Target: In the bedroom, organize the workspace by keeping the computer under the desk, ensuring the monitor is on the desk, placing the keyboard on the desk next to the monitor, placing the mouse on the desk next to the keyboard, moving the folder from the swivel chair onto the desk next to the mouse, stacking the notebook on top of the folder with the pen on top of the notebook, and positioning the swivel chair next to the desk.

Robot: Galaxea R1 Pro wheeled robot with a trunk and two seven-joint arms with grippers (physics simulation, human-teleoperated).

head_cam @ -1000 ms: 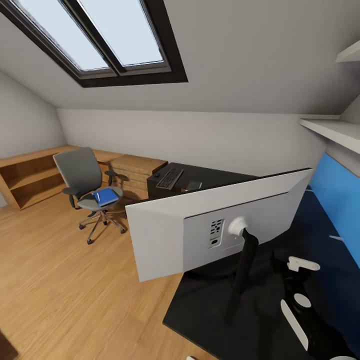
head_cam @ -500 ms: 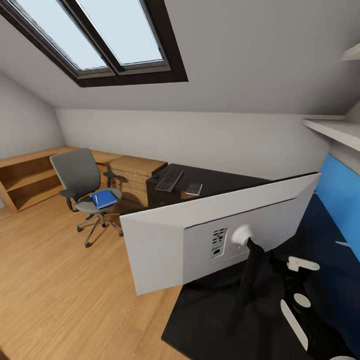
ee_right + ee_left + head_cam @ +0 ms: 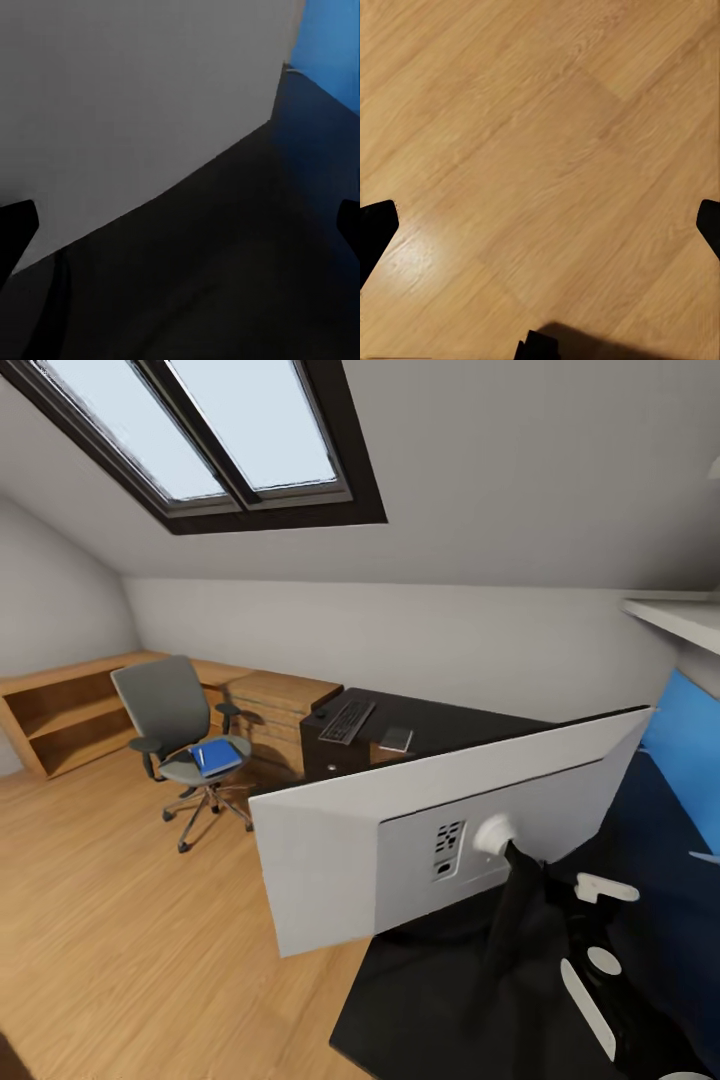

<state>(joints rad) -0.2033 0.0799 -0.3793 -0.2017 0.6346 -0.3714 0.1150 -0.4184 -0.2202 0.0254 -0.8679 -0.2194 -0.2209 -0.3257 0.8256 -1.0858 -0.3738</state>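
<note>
In the left wrist view the left gripper (image 3: 540, 225) shows only as two dark fingertips (image 3: 375, 229) at opposite edges of the picture, spread wide with nothing between them, over bare light wood floor (image 3: 547, 150). The right gripper (image 3: 180, 229) is likewise cut to two black tips at the picture's edges, wide apart and empty, above the glossy black desk (image 3: 225, 262), close to the grey-white back of the monitor (image 3: 135, 97). From the head view the monitor (image 3: 420, 830) stands tilted on the near part of the desk (image 3: 440, 1000), hiding much of the top behind it; its screen side cannot be seen. On the far part of the desk lie the keyboard (image 3: 347, 721), a small dark mouse (image 3: 318, 712) just beside it, hard to make out, and the notebook (image 3: 396, 739). The swivel chair (image 3: 180, 735) stands apart from the desk on open floor, with the blue folder (image 3: 218, 757) on its seat; a thin pale line on the folder may be the pen.
</note>
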